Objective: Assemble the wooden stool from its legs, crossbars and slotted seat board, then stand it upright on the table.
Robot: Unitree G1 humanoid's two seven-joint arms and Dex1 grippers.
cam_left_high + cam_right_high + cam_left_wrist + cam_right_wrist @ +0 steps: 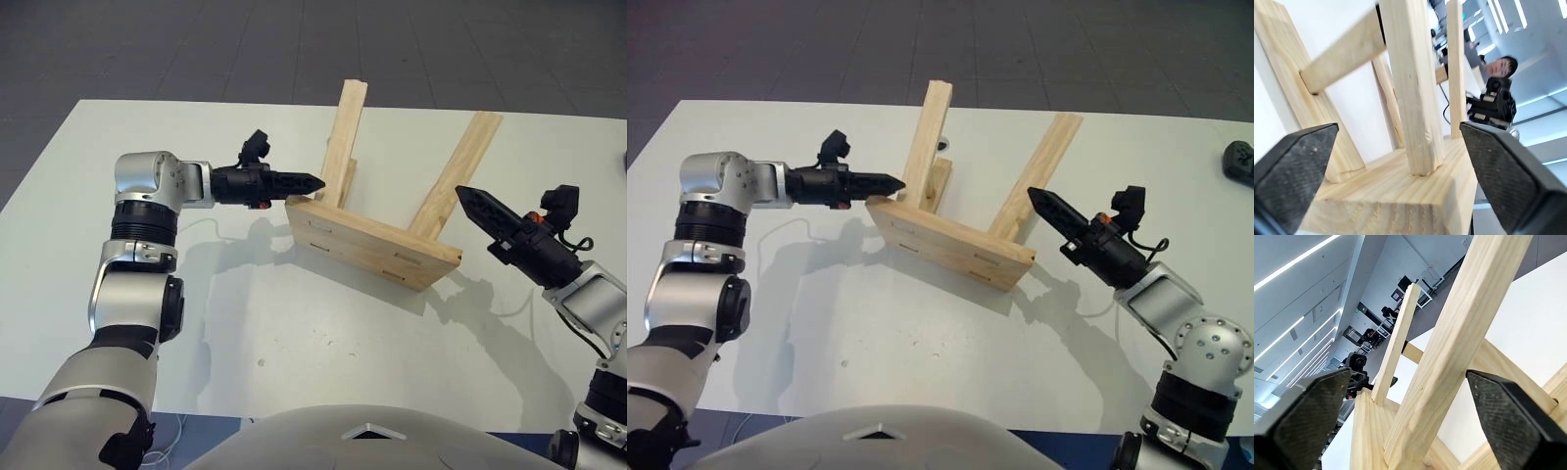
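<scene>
Wooden stool (372, 245), legs pointing away, between wide-open left gripper (318, 182) and wide-open right gripper (462, 194).

pale wooden stool (377, 240), assembled, lies on its side on the white table, its slotted seat board (364, 247) on edge, legs (455, 173) pointing away, joined by a crossbar (1342, 56)
</scene>
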